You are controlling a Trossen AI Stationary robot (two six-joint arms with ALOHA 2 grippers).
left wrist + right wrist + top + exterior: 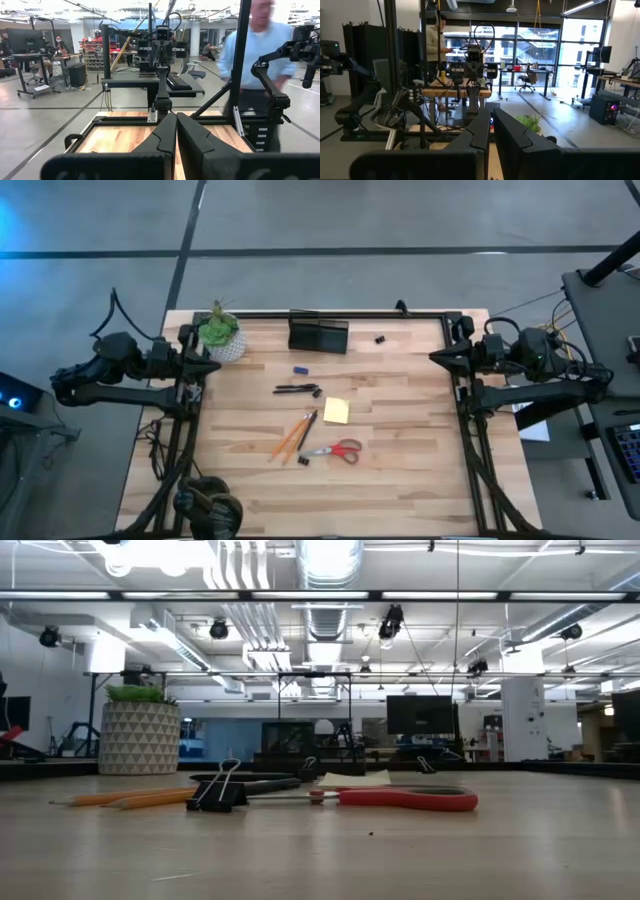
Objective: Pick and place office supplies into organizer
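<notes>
The organizer [319, 335] sits at the table's [400, 480] far edge, between your two grippers, a little nearer the left one and well apart from both. Your left gripper [214, 364] rests at the left edge, fingers [162, 137] pressed together on nothing, with the potted plant [221, 335] just beside it. Your right gripper [434, 357] waits at the right edge, fingers [479, 131] likewise closed and empty; the small black clip [380, 338] lies near it, on the organizer's side. The rest of your supplies lie mid-table, between the two grippers and nearer you than the organizer: the small purple piece [299, 369], the black pens [296, 390], the yellow sticky-note pad [336, 411], the orange pencils [291, 439] and the red-handled scissors [333, 449]. A person [260, 55] stands in the room beyond the table.
</notes>
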